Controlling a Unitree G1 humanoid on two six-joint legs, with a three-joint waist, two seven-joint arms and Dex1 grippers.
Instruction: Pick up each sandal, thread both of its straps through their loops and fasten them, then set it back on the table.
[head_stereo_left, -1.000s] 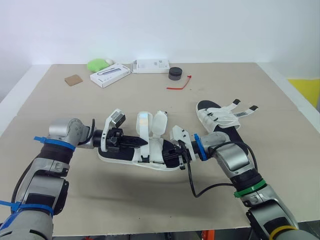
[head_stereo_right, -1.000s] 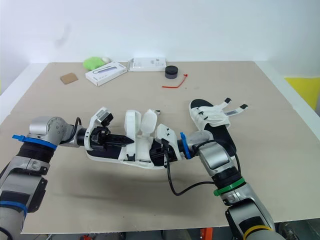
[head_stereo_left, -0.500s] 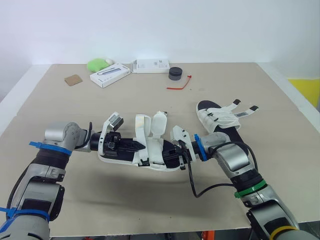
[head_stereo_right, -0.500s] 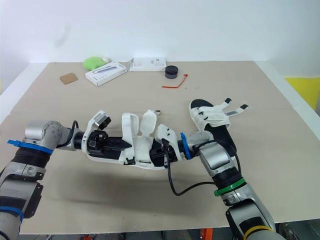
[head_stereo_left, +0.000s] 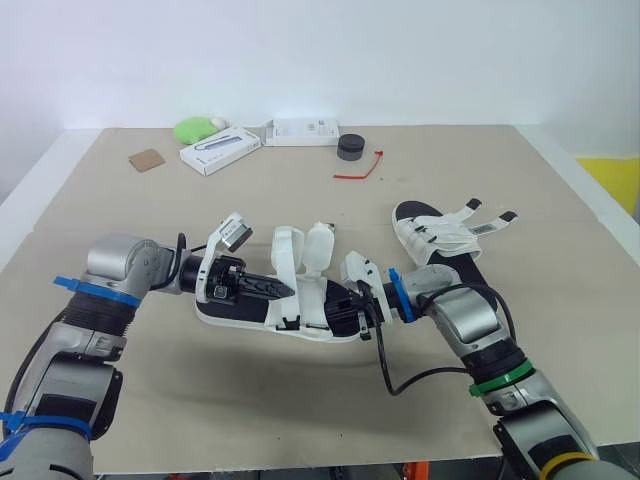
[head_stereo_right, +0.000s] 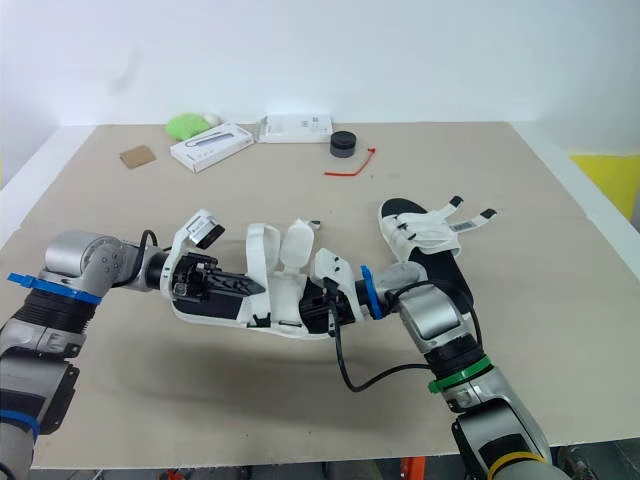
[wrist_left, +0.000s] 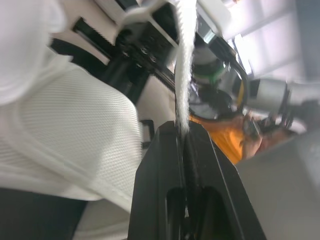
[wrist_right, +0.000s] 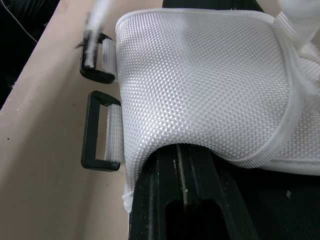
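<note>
Presently found the near sandal (head_stereo_left: 300, 305) at the front middle of the table (head_stereo_left: 560, 330), lying lengthwise between both grippers; cannot tell whether resting on the surface or just clear of it. Noted the left gripper (head_stereo_left: 287, 290) at the sandal's left end, fingers pinched tight on a white strap (wrist_left: 186, 75). Noted the right gripper (head_stereo_left: 347, 310) at the right end, fingers drawn narrow, tips tucked under the white mesh upper (wrist_right: 200, 75) and gripping the sandal there. Observed two black loops (wrist_right: 96, 131) side by side on short webbing tabs at the edge of that upper. Recorded the second sandal (head_stereo_left: 440, 240) just right of the first, flat on the table, straps loose and splayed. Logged along the far edge: a green object (head_stereo_left: 197, 128), a long white box (head_stereo_left: 220, 150), a flat white box (head_stereo_left: 303, 131), a black round tin (head_stereo_left: 350, 147), a red tie (head_stereo_left: 360, 170), a brown card (head_stereo_left: 147, 159).
</note>
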